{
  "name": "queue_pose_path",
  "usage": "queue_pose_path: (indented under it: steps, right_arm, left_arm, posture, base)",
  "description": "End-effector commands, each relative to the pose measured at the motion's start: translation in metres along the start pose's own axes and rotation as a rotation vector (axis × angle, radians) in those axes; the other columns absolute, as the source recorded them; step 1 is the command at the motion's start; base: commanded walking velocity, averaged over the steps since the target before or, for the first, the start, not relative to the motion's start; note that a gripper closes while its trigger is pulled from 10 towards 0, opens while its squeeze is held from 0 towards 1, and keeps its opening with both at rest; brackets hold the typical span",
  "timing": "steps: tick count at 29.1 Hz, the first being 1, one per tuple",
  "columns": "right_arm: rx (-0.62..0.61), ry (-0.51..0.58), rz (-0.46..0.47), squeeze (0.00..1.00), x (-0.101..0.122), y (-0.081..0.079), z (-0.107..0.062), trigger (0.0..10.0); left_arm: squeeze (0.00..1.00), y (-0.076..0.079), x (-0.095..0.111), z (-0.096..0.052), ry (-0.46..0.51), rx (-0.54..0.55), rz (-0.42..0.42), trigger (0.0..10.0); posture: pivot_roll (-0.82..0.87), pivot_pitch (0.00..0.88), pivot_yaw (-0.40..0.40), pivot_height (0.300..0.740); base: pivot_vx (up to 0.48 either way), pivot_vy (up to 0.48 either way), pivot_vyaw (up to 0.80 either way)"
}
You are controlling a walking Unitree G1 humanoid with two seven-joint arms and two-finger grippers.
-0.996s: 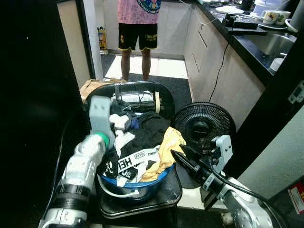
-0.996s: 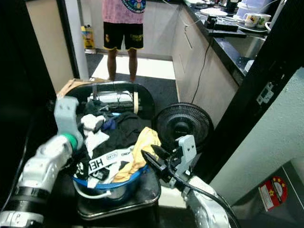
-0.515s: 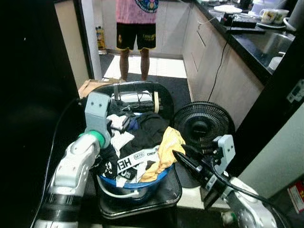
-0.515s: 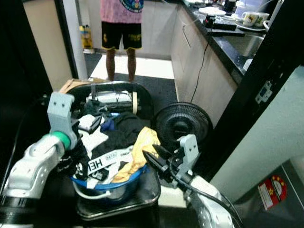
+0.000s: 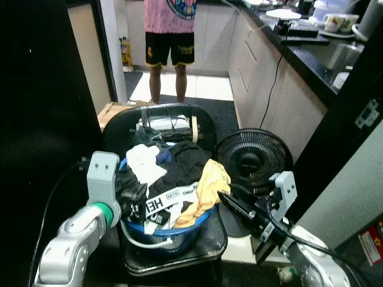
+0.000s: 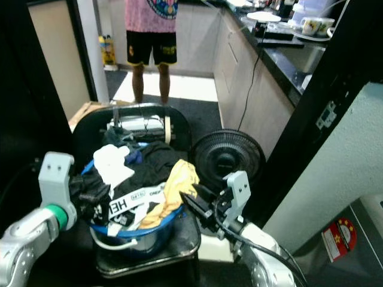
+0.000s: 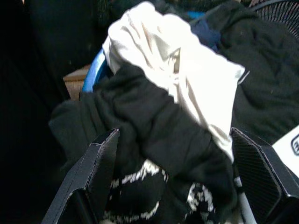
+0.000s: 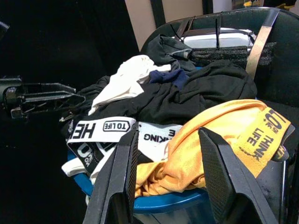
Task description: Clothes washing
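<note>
A blue basin (image 5: 179,230) heaped with clothes (image 5: 176,173) sits between both grippers. The left gripper (image 5: 133,197) is spread wide around a black garment (image 7: 154,154). The right gripper (image 5: 230,202), fingers parted and empty, points at the yellow garment (image 8: 219,149) just ahead.

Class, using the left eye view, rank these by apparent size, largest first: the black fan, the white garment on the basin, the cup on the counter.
1. Black fan
2. White garment
3. Cup, though it stands much farther away, so only its apparent size is ranked.

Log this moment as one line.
left end effector: open at basin's left rim, by black garment | right end effector: open beside yellow garment | clothes in basin
</note>
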State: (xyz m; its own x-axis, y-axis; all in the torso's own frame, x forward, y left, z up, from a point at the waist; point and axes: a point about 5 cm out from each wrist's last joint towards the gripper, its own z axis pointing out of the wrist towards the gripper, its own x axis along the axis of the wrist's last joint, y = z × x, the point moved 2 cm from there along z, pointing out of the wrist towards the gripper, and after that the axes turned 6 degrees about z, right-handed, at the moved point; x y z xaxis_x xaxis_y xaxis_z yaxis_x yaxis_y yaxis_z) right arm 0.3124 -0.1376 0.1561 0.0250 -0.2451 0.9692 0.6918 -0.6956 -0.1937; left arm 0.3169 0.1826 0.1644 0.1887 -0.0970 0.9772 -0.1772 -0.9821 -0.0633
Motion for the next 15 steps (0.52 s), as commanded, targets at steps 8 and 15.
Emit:
queue_pose_path:
  steps: [8, 15]
  right_arm:
    - [0.006, -0.023, 0.001, 0.00, -0.004, -0.001, -0.001, 10.0]
    - [-0.001, -0.026, 0.000, 0.00, -0.003, 0.000, -0.002, 10.0]
  left_arm:
    - [0.00, -0.004, -0.010, -0.001, -0.068, 0.013, -0.054, 10.0]
    - [0.00, -0.012, -0.005, 0.008, -0.025, 0.062, 0.072, 10.0]
  posture:
    - [-0.02, 0.097, -0.006, 0.740]
    - [-0.03, 0.102, -0.009, 0.740]
  base:
    - [0.000, 0.000, 0.00]
    - [0.000, 0.000, 0.00]
